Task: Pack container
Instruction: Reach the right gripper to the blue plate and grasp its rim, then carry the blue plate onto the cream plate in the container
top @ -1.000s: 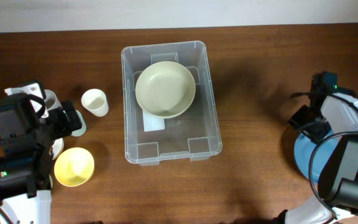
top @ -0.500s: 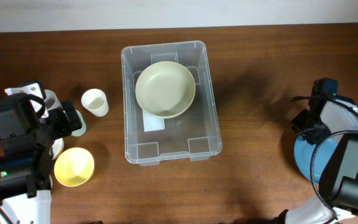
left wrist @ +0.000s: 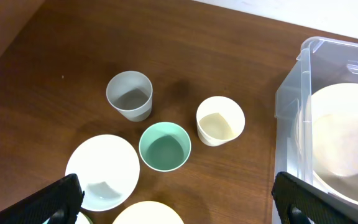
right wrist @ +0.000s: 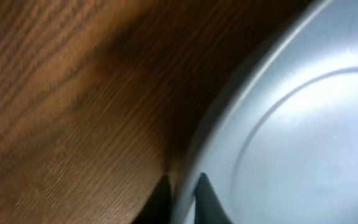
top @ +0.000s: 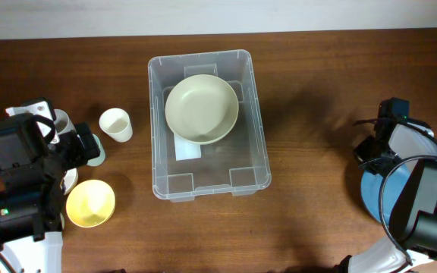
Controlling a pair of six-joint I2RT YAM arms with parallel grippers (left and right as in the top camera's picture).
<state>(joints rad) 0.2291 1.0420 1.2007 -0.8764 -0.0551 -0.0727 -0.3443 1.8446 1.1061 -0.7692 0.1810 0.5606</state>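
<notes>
The clear container [top: 155, 152] stands mid-table, and a cream bowl [top: 202, 108] lies in its far half. My right gripper [right wrist: 182, 200] is shut on the rim of a light blue plate [right wrist: 291, 124]; one dark finger sits on each side of the edge. Overhead, that plate [top: 372, 191] lies at the right, mostly under my right arm [top: 408, 144]. My left gripper [left wrist: 179, 205] hangs wide open above the dishes left of the container [left wrist: 288, 106], holding nothing.
Left of the container stand a cream cup [left wrist: 220, 121], a grey cup [left wrist: 129, 94], a green cup [left wrist: 165, 146], a white bowl [left wrist: 102, 172] and a yellow bowl [top: 90, 203]. A white label [top: 188, 149] shows on the container floor.
My right gripper has closed onto the blue plate's rim, and that arm has shifted slightly. The left arm and the dishes have not moved.
</notes>
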